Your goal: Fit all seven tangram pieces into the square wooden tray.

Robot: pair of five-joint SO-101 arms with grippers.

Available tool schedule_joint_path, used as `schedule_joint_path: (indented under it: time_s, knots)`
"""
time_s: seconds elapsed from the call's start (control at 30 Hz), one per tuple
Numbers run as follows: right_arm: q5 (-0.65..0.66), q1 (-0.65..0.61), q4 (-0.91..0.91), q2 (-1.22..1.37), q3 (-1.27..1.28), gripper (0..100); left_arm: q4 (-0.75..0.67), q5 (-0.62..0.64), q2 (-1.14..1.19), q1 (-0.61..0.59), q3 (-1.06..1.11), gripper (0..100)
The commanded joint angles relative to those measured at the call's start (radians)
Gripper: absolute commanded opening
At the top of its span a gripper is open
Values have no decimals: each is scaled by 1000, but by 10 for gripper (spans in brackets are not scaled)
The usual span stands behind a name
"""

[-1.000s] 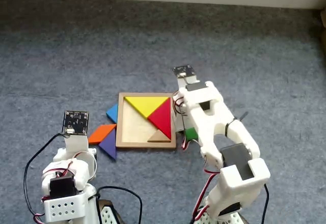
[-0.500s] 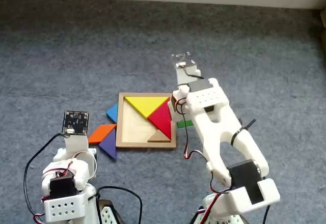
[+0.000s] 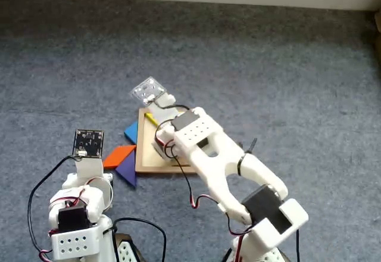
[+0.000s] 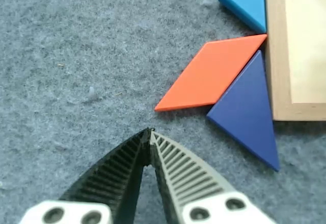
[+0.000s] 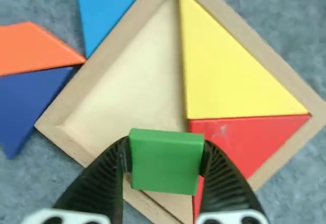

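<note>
While my right fingers (image 5: 99,183) hold the green square (image 5: 164,159) by two opposite sides, above the wooden tray (image 5: 106,56) and close to the red triangle (image 5: 249,137), I judge that I should first turn it until one edge lies along that triangle, which sits in the tray next to the yellow triangle (image 5: 229,76). Then I lower it flat and let go only when it rests on the bare floor, not on the rim. My left fingers (image 4: 119,170) are pressed together over the grey worktop (image 4: 76,56), near the orange parallelogram (image 4: 211,74) outside the tray.
</note>
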Motion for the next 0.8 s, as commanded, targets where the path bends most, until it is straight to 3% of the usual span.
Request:
schedule_joint_path:
  time_s: [0.0, 0.17, 0.37, 0.77]
  knots:
    - [11, -53, -31, 15, -48, 37, 5, -9, -47, -8, 19, 8]
    - [46, -50, -38, 62, -48, 51, 5, -9, -47, -8, 19, 8]
    - [81, -18, 51, 61, -48, 184, 5, -9, -47, -8, 19, 8]
    - [86, -15, 170, -113, -105, 191, 5, -9, -47, -8, 19, 8]
